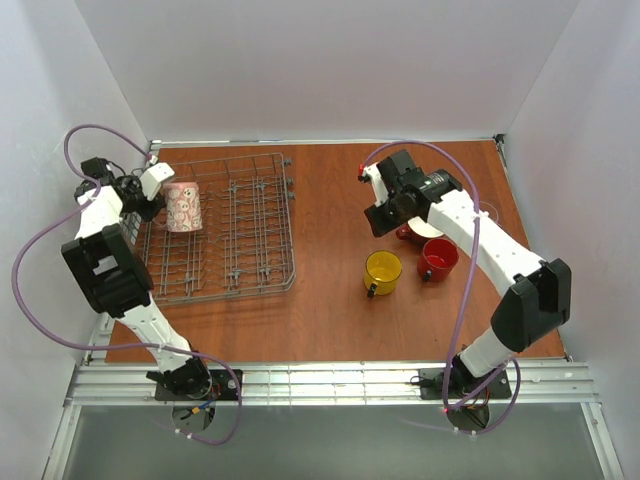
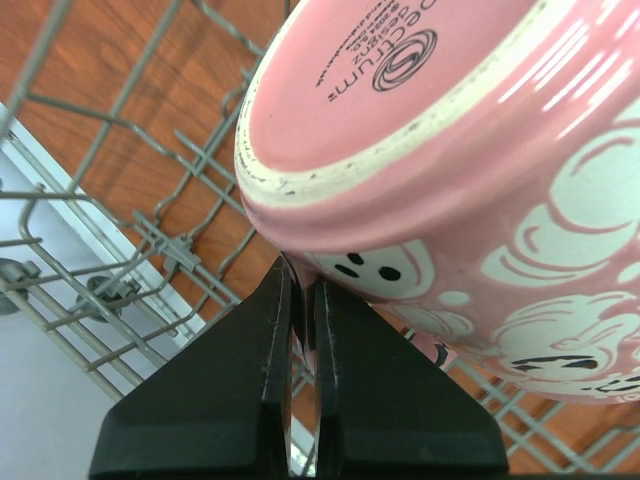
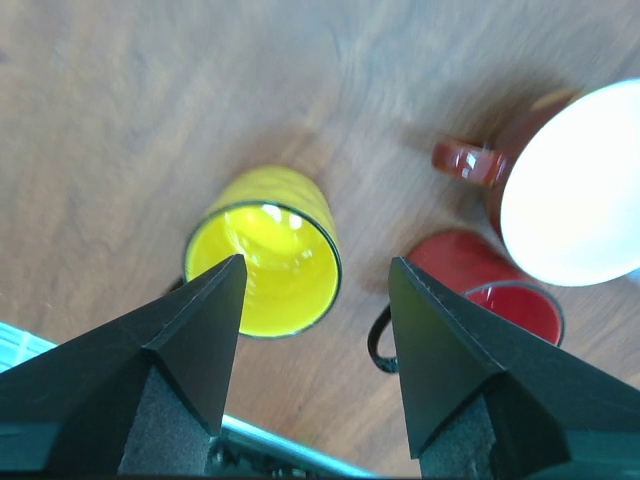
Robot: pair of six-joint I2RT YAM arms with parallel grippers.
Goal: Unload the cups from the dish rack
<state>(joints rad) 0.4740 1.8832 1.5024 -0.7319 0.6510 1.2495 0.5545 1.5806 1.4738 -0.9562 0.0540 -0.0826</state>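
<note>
A pink mug (image 1: 182, 207) with white drawings is at the left end of the grey wire dish rack (image 1: 262, 283). My left gripper (image 1: 150, 195) is shut on it. In the left wrist view the mug (image 2: 430, 170) shows its base, and the fingers (image 2: 303, 275) pinch a thin pink part just under its body. My right gripper (image 1: 385, 215) hangs open above the table, right of the rack. Below it stand a yellow mug (image 3: 265, 265), a plain red mug (image 3: 490, 285) and a dark red mug with a white inside (image 3: 575, 190), all upright.
The rack's upright tines (image 2: 100, 200) lie close under the pink mug. The yellow mug (image 1: 382, 270) and red mug (image 1: 438, 258) sit mid-table, with the dark red mug (image 1: 410, 233) partly under my right arm. White walls enclose the table on three sides.
</note>
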